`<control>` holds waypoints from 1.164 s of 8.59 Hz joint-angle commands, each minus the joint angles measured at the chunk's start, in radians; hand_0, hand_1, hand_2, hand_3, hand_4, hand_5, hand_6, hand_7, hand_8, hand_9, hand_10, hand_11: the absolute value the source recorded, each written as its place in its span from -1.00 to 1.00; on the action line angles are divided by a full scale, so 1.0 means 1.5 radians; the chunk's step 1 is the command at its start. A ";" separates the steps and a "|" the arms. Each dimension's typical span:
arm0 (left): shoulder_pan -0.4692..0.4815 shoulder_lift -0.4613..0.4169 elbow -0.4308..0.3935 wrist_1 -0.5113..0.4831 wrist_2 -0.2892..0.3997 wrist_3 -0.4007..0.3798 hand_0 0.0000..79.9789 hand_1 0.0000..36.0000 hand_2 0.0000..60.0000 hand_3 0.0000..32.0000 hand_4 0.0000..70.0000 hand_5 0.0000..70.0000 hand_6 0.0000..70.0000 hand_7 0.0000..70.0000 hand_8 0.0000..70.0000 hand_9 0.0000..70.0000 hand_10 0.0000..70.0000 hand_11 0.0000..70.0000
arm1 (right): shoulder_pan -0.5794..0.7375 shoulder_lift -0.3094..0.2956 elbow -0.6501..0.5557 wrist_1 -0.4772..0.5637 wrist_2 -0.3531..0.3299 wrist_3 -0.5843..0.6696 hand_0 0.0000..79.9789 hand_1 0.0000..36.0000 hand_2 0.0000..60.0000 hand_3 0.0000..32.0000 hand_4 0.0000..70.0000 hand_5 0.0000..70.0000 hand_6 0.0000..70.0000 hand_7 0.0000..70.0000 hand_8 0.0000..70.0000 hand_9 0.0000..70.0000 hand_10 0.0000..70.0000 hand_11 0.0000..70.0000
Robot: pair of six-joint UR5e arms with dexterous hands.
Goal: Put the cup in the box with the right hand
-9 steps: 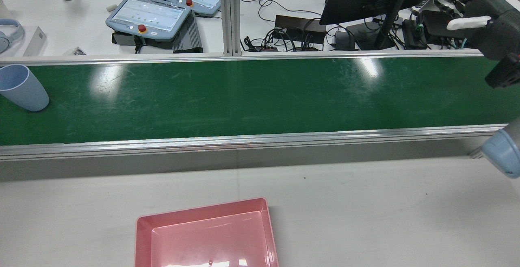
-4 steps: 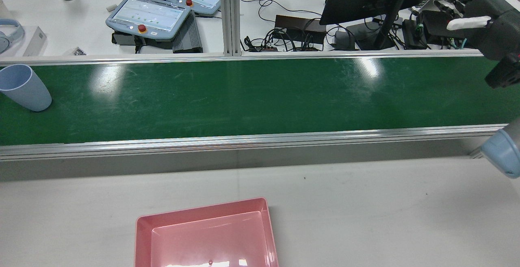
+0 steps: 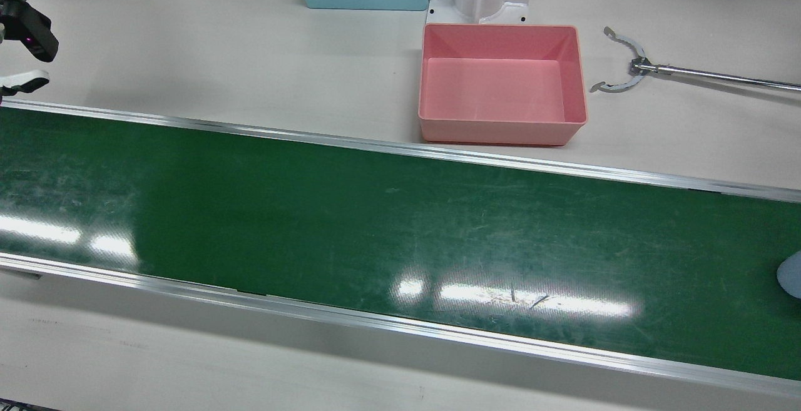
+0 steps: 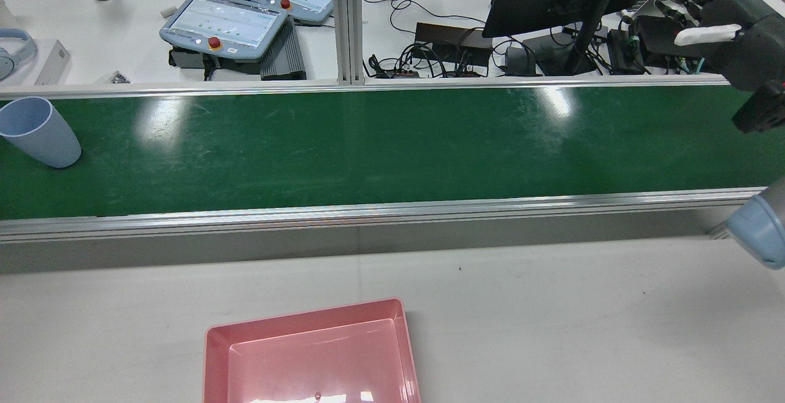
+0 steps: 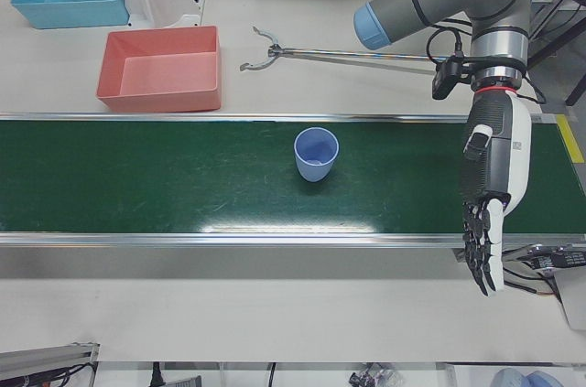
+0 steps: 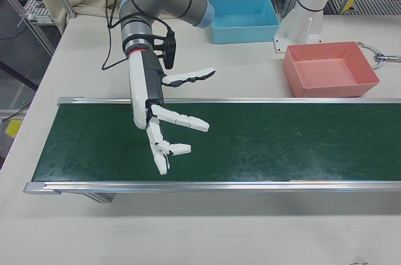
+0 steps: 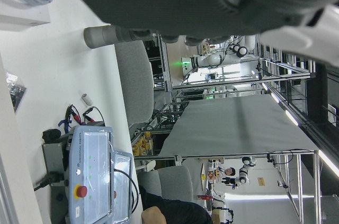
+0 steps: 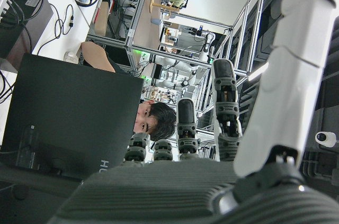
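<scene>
The green conveyor belt (image 5: 165, 177) runs across the station, and the pink box (image 5: 160, 69) sits empty just beyond its far rail. The right hand (image 6: 164, 128) hangs over the belt with fingers spread wide, holding nothing, and the left hand (image 5: 490, 193) hangs over the belt near its other end, fingers straight, also empty. The blue cup (image 5: 316, 154) stands upright on the belt, well apart from both hands.

The rear view looks forward and down from behind the arms; the front view looks almost straight down from the opposite side. Both share the green belt (image 4: 392, 145) and pink box (image 3: 500, 82), as do both wider front-corner views.
</scene>
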 commanded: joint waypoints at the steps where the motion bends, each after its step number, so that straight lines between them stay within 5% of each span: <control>1: 0.001 0.000 0.000 0.000 0.000 0.000 -1.00 -1.00 -1.00 -1.00 -1.00 -1.00 -1.00 -1.00 -1.00 -1.00 -1.00 -1.00 | 0.000 0.000 0.000 0.000 0.000 0.000 0.40 -0.32 -1.00 -1.00 0.01 -0.85 -0.73 0.22 -0.95 -0.72 -0.82 -0.69; 10: 0.000 0.000 0.000 0.000 0.000 0.001 -1.00 -1.00 -1.00 -1.00 -1.00 -1.00 -1.00 -1.00 -1.00 -1.00 -1.00 -1.00 | 0.000 0.000 0.001 0.000 0.000 0.000 0.40 -0.31 -1.00 -1.00 -0.01 -0.85 -0.74 0.18 -0.96 -0.75 -0.82 -0.69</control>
